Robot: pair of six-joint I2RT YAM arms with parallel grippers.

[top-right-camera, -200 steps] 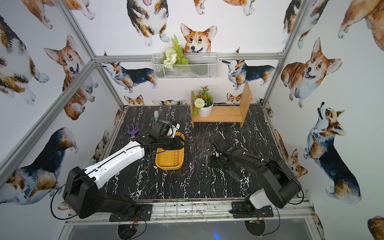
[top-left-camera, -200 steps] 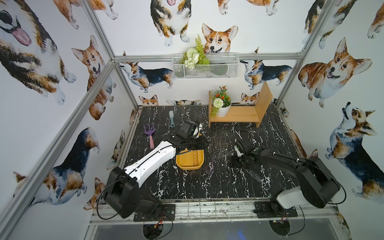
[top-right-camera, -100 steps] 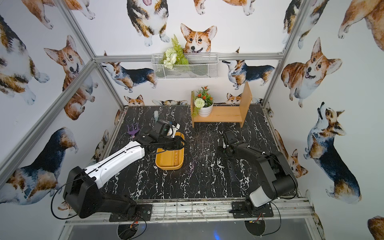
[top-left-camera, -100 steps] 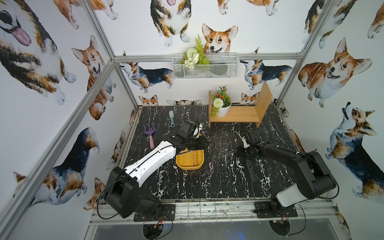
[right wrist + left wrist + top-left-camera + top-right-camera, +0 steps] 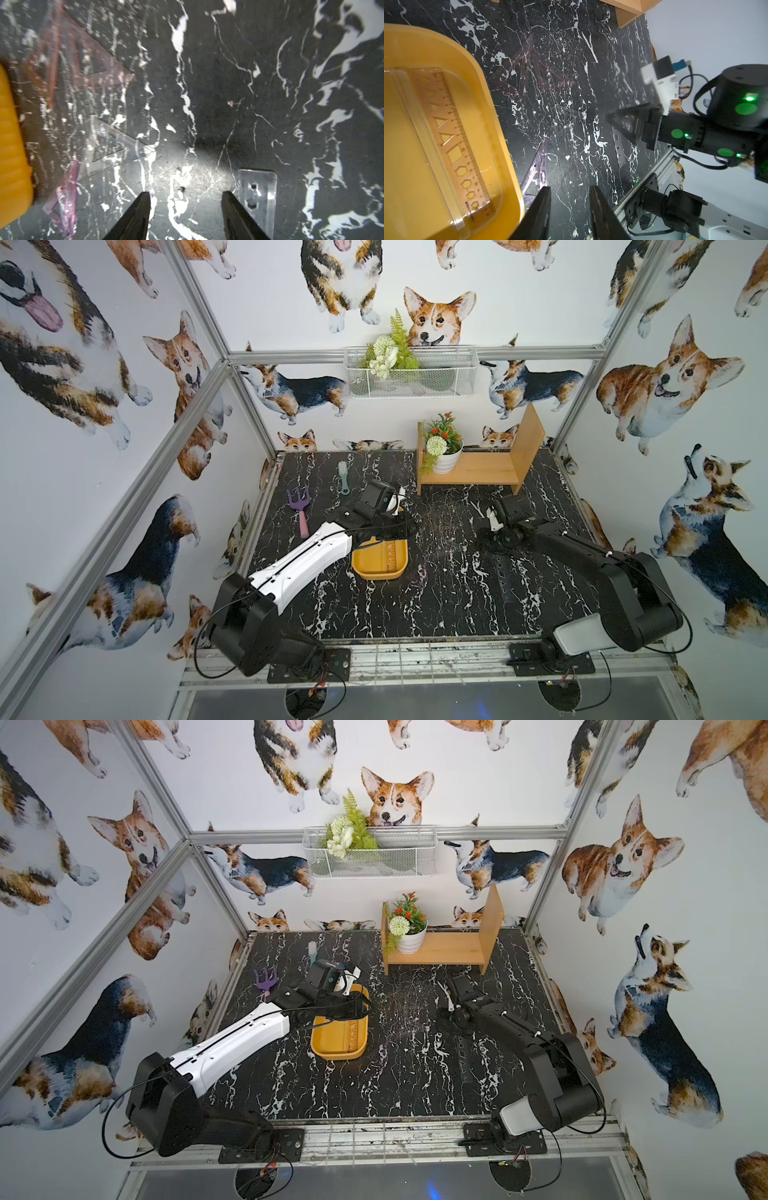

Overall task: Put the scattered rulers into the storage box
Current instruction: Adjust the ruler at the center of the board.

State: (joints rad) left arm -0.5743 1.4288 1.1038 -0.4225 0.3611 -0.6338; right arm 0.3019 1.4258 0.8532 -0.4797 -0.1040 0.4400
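**Right arm shifted up-frame; two rulers boxed**

Right gripper [image 5: 185, 193] has swung up-frame. Its jaws are half apart and empty, just beside a clear stencil ruler [image 5: 257, 187]. Mid-frame, the storage box [image 5: 368, 562] holds two straight rulers [image 5: 454, 141]. Left gripper [image 5: 570, 188] is narrowly parted and empty. Set squares [image 5: 539, 76] are still on the table, probably the next pick.

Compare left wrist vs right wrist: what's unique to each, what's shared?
Left wrist only: two rulers lying inside the storage box, the right hand seen whole, a shelf corner. Right wrist only: the rounded end of the clear stencil ruler, by its fingertip. Both: the box's rim, pink set square, clear set square, purple ruler, marble tabletop.
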